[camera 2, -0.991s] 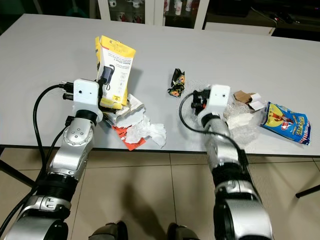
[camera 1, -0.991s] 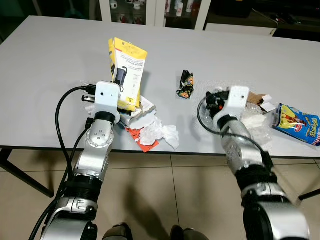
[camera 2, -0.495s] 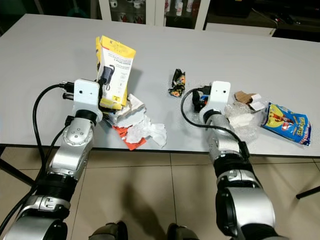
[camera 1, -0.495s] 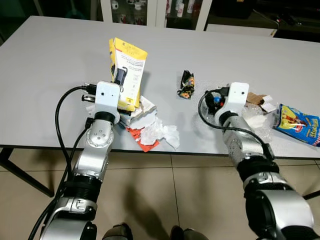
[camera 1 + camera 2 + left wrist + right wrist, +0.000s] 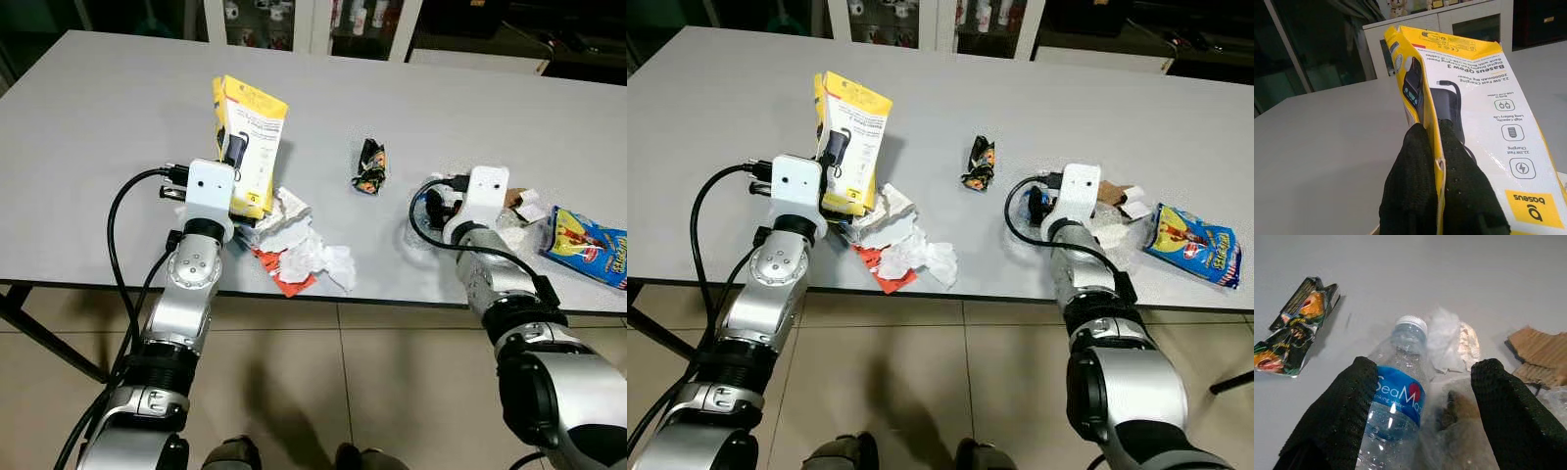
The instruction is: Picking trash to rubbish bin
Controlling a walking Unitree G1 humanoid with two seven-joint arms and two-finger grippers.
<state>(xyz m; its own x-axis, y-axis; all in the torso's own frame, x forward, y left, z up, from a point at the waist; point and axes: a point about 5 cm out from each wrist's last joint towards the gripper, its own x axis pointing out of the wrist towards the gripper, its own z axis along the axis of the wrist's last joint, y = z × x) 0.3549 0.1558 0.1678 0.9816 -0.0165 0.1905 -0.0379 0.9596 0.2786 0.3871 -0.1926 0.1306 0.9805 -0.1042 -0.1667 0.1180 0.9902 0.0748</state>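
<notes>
Left wrist view — box (image 5: 1474,122) reads "Baseus Qpow 3".

Bottle (image 5: 1400,396) between spread fingers (image 5: 1337,416)

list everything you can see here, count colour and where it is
table: 1, light grey, before the robot
power bank box: 1, yellow, upright at the table's left, clamped in the left pincer
crumpled paper pile: 1 heap, white with a red scrap, at the near edge beside the box
snack wrapper: 1, black and yellow, mid-table, apart from the rest
water bottle: 1, clear with blue label and white cap, lying between the right pincer's fingers
cardboard scrap: 1, brown, right of the bottle
clear plastic wrap: 1, see-through, by the right wrist
snack bag: 1, blue with yellow and red, table's right end
left pincer: black fingers shut on the box edge
right pincer: black fingers open, astride the bottle
</notes>
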